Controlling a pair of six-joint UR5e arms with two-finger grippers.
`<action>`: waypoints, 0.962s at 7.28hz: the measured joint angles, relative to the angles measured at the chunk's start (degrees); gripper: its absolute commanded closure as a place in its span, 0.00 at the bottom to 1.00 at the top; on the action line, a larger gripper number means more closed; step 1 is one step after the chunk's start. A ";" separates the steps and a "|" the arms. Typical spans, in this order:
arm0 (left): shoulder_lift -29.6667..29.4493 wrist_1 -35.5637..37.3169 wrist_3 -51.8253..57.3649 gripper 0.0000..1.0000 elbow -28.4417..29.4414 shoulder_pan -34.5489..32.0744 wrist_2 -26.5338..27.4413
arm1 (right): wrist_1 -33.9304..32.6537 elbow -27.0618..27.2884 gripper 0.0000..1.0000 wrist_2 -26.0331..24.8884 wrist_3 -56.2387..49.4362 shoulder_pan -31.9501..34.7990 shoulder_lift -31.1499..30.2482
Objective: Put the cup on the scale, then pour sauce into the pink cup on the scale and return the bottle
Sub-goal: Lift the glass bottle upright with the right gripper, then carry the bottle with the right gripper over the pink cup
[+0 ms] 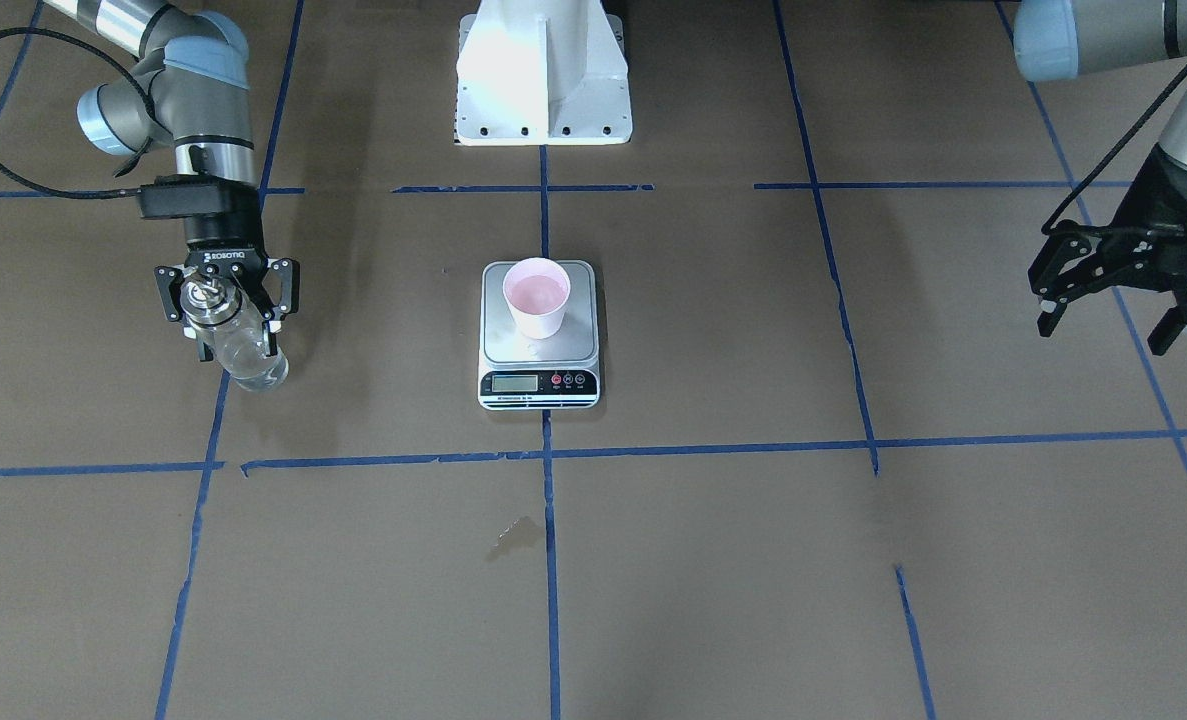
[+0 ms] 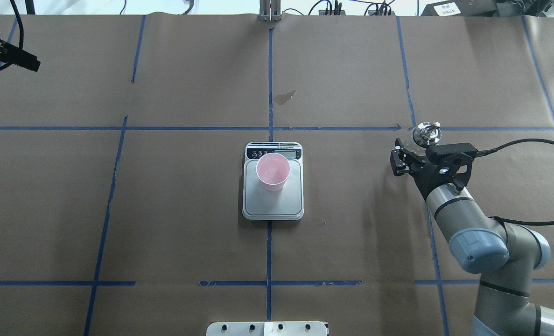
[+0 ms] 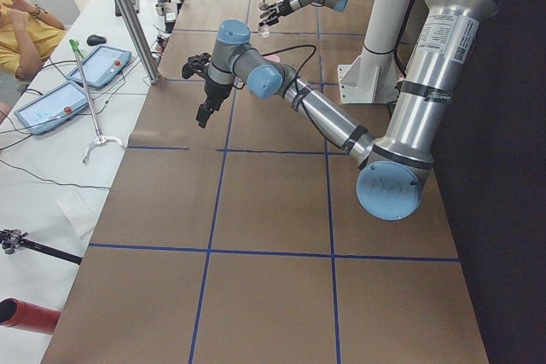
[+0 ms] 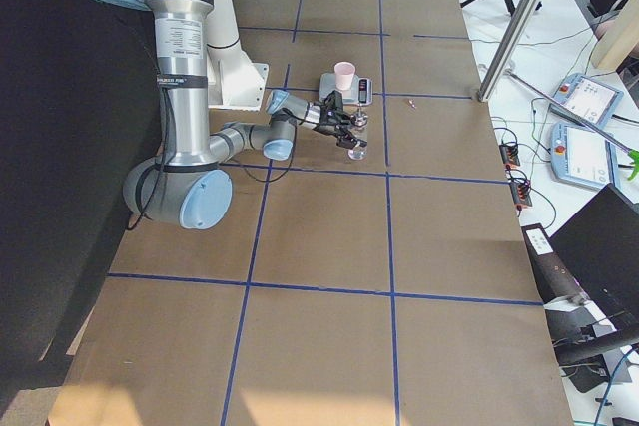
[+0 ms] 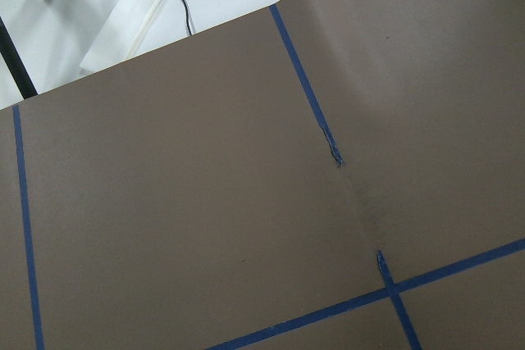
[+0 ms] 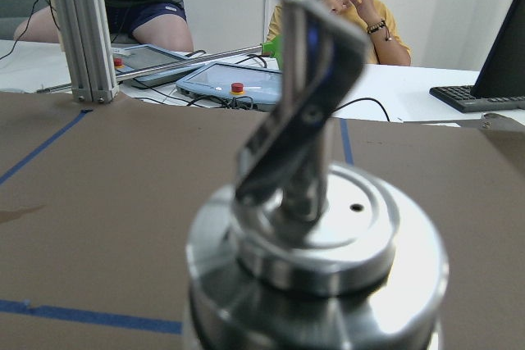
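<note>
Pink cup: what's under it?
The pink cup stands upright on the silver plate of the kitchen scale. Bare plate shows all around it. The patch of plate right beneath the cup is covered by the cup, so it cannot be seen.

A robotics lab: grey industrial arms (image 3: pixel 431 57) flank a white pedestal (image 1: pixel 543 75) on a tabletop (image 1: pixel 353 600) papered in brown and gridded with blue tape (image 1: pixel 550 560). Alongside runs a white bench (image 3: pixel 51 164) with teach pendants (image 4: pixel 589 99) (one shows a red stop button), a keyboard (image 6: pixel 484 97), an aluminium post (image 6: pixel 78 30) and a seated operator (image 6: pixel 344 6).
</note>
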 measured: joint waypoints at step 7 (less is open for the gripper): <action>0.05 0.01 -0.21 0.05 0.68 0.13 -0.09 | -41.92 5.42 1.00 -9.24 -9.20 -5.44 17.15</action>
